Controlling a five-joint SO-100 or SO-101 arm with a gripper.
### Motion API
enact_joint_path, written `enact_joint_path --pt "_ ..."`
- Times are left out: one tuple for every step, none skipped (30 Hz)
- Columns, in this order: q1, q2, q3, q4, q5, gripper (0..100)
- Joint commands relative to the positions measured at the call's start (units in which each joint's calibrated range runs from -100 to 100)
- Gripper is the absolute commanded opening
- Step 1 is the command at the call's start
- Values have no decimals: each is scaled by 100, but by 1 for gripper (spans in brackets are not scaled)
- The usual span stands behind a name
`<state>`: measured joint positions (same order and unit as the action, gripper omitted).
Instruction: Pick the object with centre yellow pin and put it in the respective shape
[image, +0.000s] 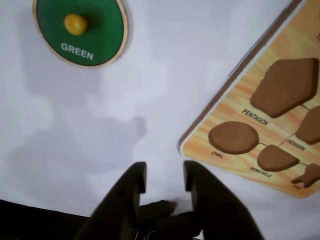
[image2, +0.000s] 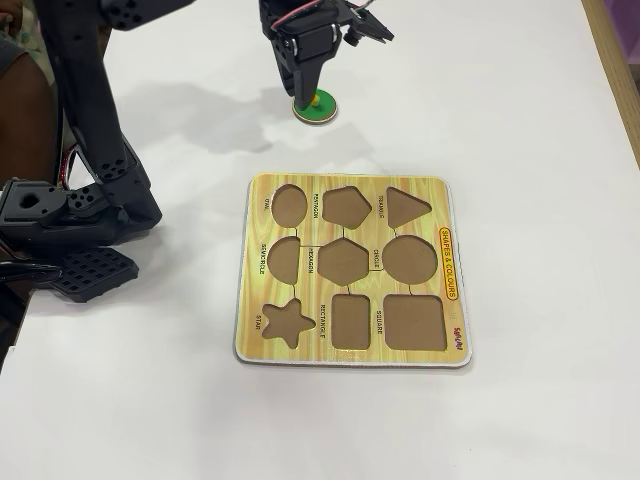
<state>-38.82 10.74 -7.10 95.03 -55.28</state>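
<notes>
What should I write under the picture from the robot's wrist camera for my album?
Open gripper hovers over the white table, between the green disc with its yellow knob and the shape puzzle board.

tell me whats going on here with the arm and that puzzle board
A single robot arm is reaching toward a green disc with a yellow knob that lies on the white table, beyond the yellow shape board. Its gripper is open and holds nothing; in the wrist view the disc sits well ahead of the fingers, untouched. All the board's cutouts are empty, including the circle cutout where the disc would go.
</notes>
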Motion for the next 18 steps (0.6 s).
enact_joint_path --pt "-34 73 -450 -22 -11 10" --pt "-24 123 -486 -22 0 10" --pt "-24 181 -522 -22 10 10" --pt "-24 240 -549 -22 15 10" --pt "-24 290 -594 -22 15 10" --pt "-24 340 -621 -22 15 10" --pt "-14 357 -638 -22 15 10" --pt "-14 382 -638 -22 15 10" --pt "-14 382 -638 -22 15 10" --pt "-14 382 -638 -22 15 10" --pt "-14 391 -638 -22 10 10" --pt "-14 391 -638 -22 10 10" --pt "-14 399 -629 -22 0 10" --pt "-14 407 -629 -22 -6 10" --pt "-14 432 -629 -22 -11 10" --pt "-14 491 -647 -22 -16 10" --pt "-24 566 -683 -30 -21 10" --pt "-24 650 -782 -30 -16 10"
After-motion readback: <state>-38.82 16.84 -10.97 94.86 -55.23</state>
